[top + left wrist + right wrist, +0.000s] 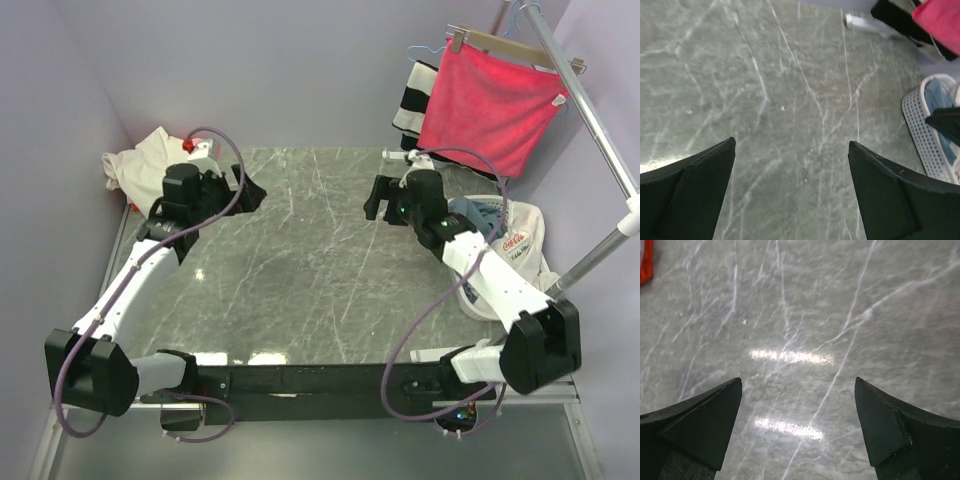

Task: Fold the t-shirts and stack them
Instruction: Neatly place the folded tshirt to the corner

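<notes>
At the near edge of the worktop (300,270), the left arm base (90,372) and the right arm base (540,345) sit at either end of a black bar (300,382). Farther in, over the worktop's left half, the left end effector (791,141) hovers released. Its wrist view shows two black fingers (695,185) standing wide apart with only grey marble between them. About as far in over the worktop's right half, the right end effector (798,379) is likewise released. Its fingers (900,430) are spread, with only veined stone and two glare streaks between them.

At the worktop's far-left corner lies the cream t-shirt (138,165), an unfolded, crumpled heap by the wall. Just beside it, toward the worktop's far edge, a small patch of orange-red cloth (187,146) shows, but its shape cannot be told.

Off the worktop's right edge stands a white perforated basket (917,125) holding blue cloth, with a white bag (525,235) against it. Beyond the worktop's far-right corner a red cloth (490,105) hangs from a wooden hanger (500,42), with a black-and-white striped cloth (413,95) beside it.
</notes>
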You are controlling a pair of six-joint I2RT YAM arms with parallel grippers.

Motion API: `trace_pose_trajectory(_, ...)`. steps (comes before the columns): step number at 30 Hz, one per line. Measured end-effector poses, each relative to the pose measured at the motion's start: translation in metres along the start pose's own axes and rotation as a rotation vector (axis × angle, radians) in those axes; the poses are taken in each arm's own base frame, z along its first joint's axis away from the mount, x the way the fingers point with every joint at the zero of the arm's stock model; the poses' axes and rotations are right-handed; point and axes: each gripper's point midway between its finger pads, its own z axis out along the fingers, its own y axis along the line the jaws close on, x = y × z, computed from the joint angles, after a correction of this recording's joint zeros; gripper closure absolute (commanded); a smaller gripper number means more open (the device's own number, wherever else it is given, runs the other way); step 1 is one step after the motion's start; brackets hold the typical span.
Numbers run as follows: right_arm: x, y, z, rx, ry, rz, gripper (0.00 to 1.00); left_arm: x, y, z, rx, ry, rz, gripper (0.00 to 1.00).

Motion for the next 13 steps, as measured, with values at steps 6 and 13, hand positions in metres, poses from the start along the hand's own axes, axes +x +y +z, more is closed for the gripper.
trace_pose_trajectory(6,0.006,-0.027,-0.026,0.106,-0.105,0.005,0.00,0.018,-0.027,-0.015,0.028,-0.005,0.039,0.01)
trace_pose_trajectory(13,-0.003,-0.053,-0.047,0.224,-0.225,0.017,0.00,0.023,-0.024,-0.019,-0.017,-0.035,0.072,0.00)
